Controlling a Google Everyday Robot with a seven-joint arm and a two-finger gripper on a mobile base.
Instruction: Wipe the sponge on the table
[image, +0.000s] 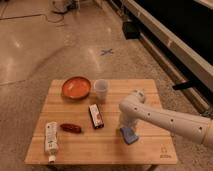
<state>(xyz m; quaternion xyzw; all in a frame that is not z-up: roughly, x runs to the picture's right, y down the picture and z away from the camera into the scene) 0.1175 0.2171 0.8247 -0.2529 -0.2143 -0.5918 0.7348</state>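
The light-blue sponge (129, 135) lies on the wooden table (75, 145), right of centre near the front. My white arm reaches in from the right, and its gripper (126, 125) points down directly onto the sponge's upper left part, touching or pressing it. The arm covers part of the sponge.
An orange bowl (76, 86) and a clear cup (101, 91) stand at the back of the table. A dark red-labelled packet (96, 115) lies in the middle, a small red-brown item (71, 128) and a white tube (50, 140) at the front left. A dark logo (162, 152) marks the front right corner.
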